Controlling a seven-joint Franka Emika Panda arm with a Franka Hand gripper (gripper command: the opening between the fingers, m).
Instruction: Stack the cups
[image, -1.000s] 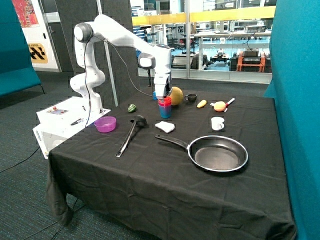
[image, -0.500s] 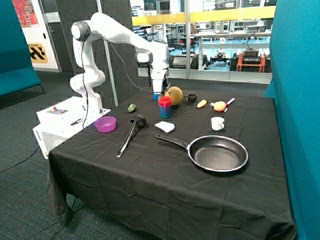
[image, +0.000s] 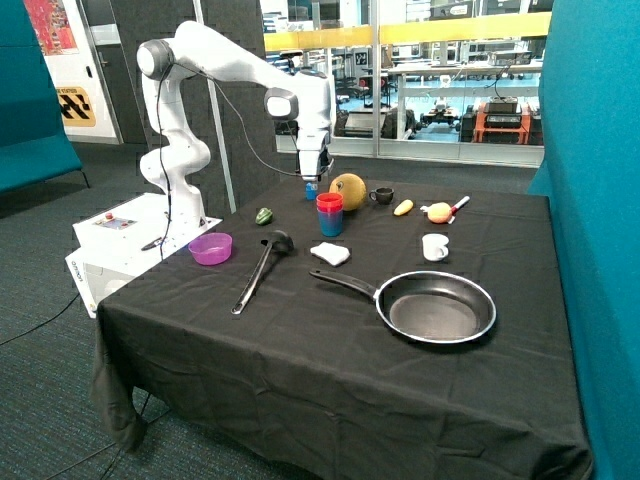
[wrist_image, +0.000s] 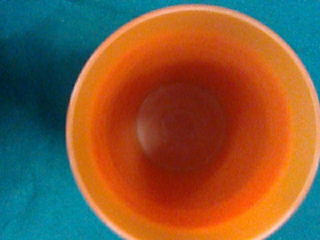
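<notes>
A black-draped desk (image: 330, 360) fills the lower frame, glass-walled workshop behind; the red cup (image: 329, 202) sits nested in the blue cup (image: 329, 222) at centre. The tool (image: 311, 181) has risen since the earlier frame, now upper-left of the stack. Its fingers seem apart and empty, though I cannot tell for sure.

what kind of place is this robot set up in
Probably a robotics lab or workshop: a Franka arm beside a table draped in black cloth, glass partitions behind with workbenches and equipment beyond. The gripper hangs above the table.
</notes>
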